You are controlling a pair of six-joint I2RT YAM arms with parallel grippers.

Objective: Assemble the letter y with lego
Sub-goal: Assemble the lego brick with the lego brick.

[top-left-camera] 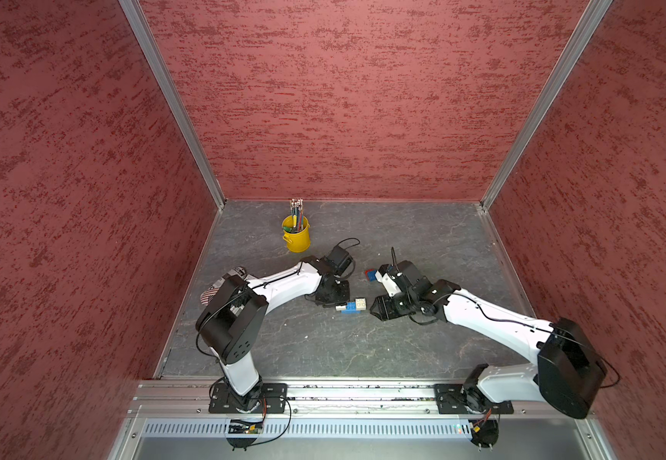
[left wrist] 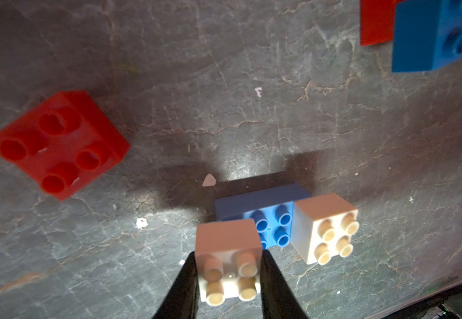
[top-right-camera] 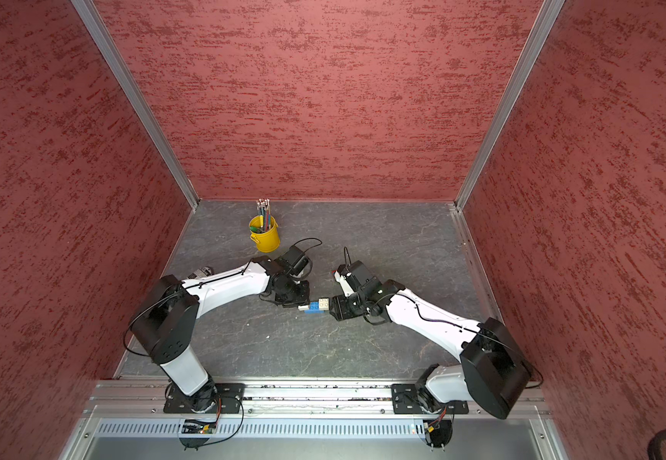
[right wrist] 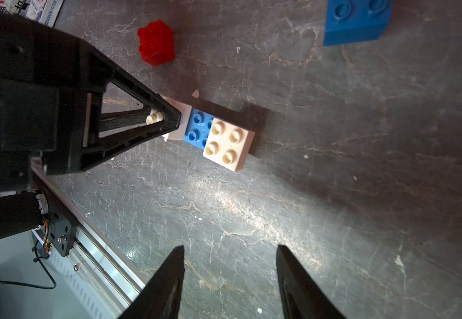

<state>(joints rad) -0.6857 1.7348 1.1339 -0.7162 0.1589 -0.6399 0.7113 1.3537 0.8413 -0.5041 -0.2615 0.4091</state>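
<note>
My left gripper [left wrist: 228, 258] is shut on a white brick [left wrist: 228, 273], holding it at one end of the long blue brick [left wrist: 271, 226]. I cannot tell whether it is seated on the studs. A second white brick [left wrist: 325, 226] sits on the blue brick's other end; together they make up a straight row [top-left-camera: 350, 308] at the table's middle. My right gripper [right wrist: 229, 248] stands open and empty just to the right of it [top-left-camera: 375, 308]. One red brick [left wrist: 58, 143] lies loose nearby. A blue square brick [right wrist: 357, 19] and a red one [top-left-camera: 368, 273] lie together farther back.
A yellow bucket [top-left-camera: 296, 237] of pencils stands at the back left. A printed packet [top-left-camera: 223, 282] lies at the left, partly under the left arm. Red walls close in three sides, and a metal rail [top-left-camera: 363, 394] runs along the front edge.
</note>
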